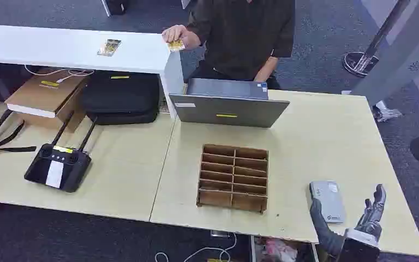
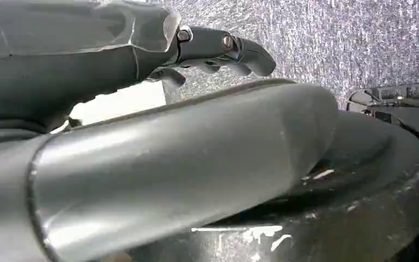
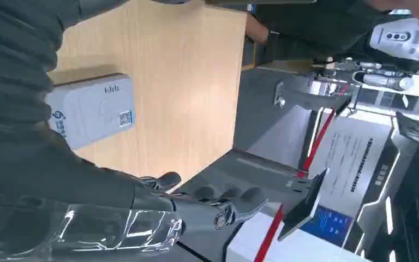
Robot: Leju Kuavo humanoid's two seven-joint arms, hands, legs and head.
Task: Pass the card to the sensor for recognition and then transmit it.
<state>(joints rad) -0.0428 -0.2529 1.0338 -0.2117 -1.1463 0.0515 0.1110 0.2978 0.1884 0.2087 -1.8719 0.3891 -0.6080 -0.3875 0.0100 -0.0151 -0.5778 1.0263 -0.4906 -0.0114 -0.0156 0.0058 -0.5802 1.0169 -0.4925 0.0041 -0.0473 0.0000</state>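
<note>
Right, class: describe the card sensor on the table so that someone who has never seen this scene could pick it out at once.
Start at the pale wooden table and go to its near right corner, beside the robot's raised right hand. The card sensor lies flat there, to the right of the brown slotted organizer. It is the one small light-grey slab with a blue logo, unlike the dark laptop.

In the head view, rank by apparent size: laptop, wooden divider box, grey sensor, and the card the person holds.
1. laptop
2. wooden divider box, only somewhat smaller
3. grey sensor
4. card in the person's hand; it sits farthest from the camera, which shrinks it further.
</note>
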